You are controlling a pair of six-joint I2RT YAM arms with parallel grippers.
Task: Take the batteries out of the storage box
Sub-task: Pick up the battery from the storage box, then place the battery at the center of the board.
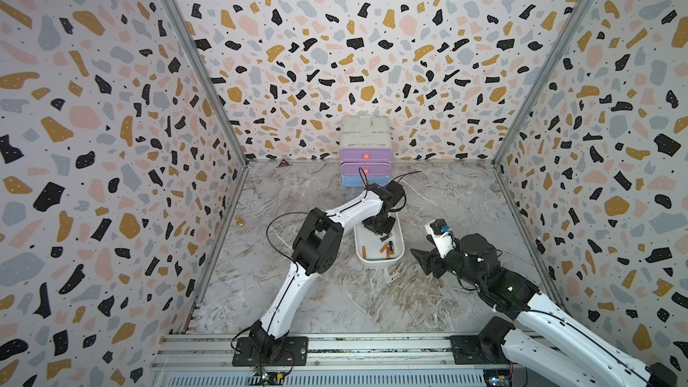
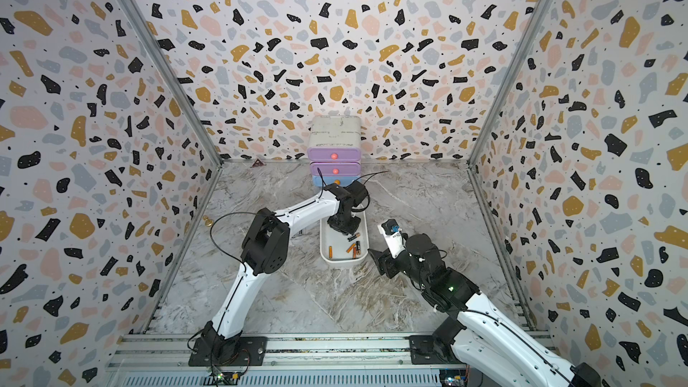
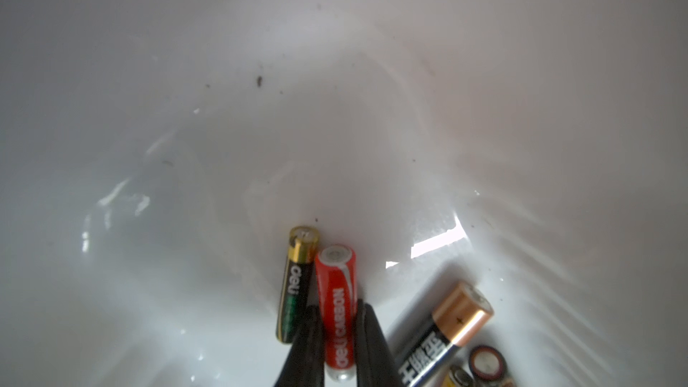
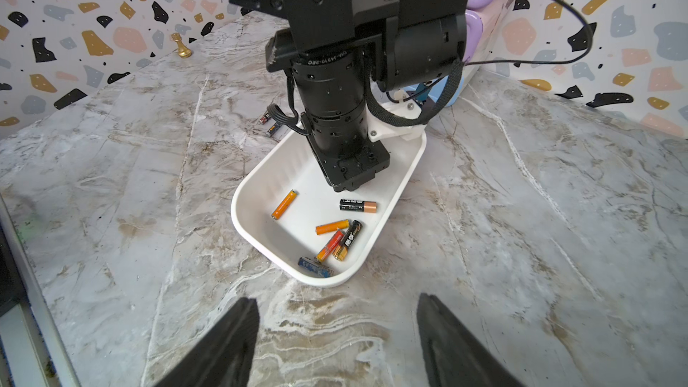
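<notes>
The storage box (image 1: 378, 260) (image 4: 327, 281) is a shallow white tray on the marble table. Several batteries lie loose in it: orange ones (image 4: 284, 204) (image 4: 332, 227), a black-and-copper one (image 4: 357, 205) and a blue one (image 4: 314, 267) at the near end. My left gripper (image 3: 338, 307) (image 1: 379, 230) reaches straight down into the box's far half, shut on a red battery (image 3: 335, 273). A black-green-gold battery (image 3: 296, 284) lies touching the red one. My right gripper (image 4: 337, 298) (image 1: 424, 251) hovers open over bare table, just outside the box's near right corner.
Two batteries (image 4: 270, 122) lie on the table just beyond the box's far left corner. A white cabinet with purple and blue drawers (image 1: 365, 154) stands against the back wall behind the box. A gold chess pawn (image 1: 240, 222) stands by the left wall.
</notes>
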